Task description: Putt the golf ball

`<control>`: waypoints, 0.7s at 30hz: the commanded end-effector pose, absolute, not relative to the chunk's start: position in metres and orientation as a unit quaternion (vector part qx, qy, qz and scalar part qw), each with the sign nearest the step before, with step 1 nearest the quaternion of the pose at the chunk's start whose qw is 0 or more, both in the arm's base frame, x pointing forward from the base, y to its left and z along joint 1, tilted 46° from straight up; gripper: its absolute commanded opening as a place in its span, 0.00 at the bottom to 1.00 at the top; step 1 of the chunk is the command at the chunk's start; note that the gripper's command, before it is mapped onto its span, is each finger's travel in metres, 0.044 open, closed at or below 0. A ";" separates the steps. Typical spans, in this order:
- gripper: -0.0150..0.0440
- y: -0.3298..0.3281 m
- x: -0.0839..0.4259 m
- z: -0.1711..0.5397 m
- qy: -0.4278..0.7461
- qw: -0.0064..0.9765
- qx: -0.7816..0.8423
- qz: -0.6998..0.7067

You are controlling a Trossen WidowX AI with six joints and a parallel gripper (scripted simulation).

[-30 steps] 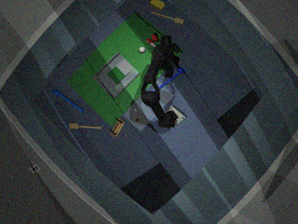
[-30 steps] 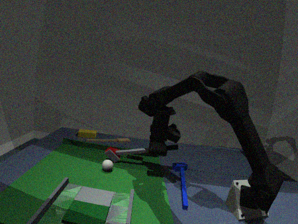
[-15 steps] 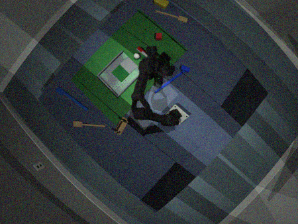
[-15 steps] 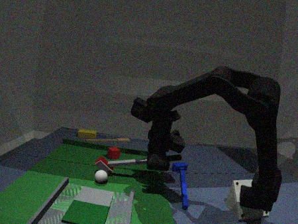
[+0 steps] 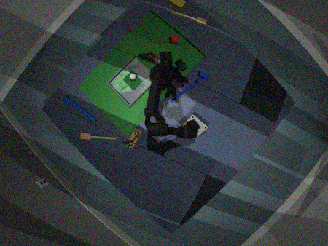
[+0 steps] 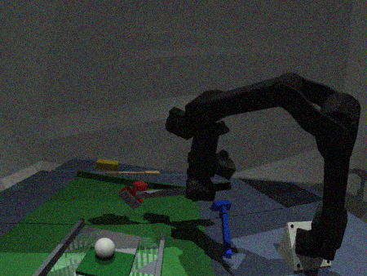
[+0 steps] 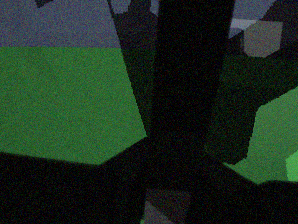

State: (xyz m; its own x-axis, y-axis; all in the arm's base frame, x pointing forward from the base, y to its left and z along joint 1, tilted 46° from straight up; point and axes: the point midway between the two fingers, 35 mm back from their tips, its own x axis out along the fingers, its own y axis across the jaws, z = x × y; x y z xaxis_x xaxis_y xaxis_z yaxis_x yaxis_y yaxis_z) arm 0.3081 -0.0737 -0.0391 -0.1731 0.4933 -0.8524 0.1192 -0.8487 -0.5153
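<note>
The white golf ball sits on the small dark green square, the raised green inside the grey-railed ramp. My gripper is shut on the red putter and holds it above the mat, behind the ramp in the exterior view. The putter's head shows red and grey, tilted, clear of the ball, at the end of its pale shaft. A grey piece of the putter shows at the bottom of the dark wrist view. The fingertips are hard to make out.
A red block stands on the green mat. A blue putter lies beside the mat. A yellow block and a wooden mallet lie beyond it. Another mallet and a blue bar lie left.
</note>
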 end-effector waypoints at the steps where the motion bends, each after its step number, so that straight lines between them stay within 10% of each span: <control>1: 0.25 -0.086 0.313 -0.019 -0.241 0.122 -0.637 0.722; 21: 0.25 -0.082 0.312 -0.026 -0.240 0.127 -0.635 0.723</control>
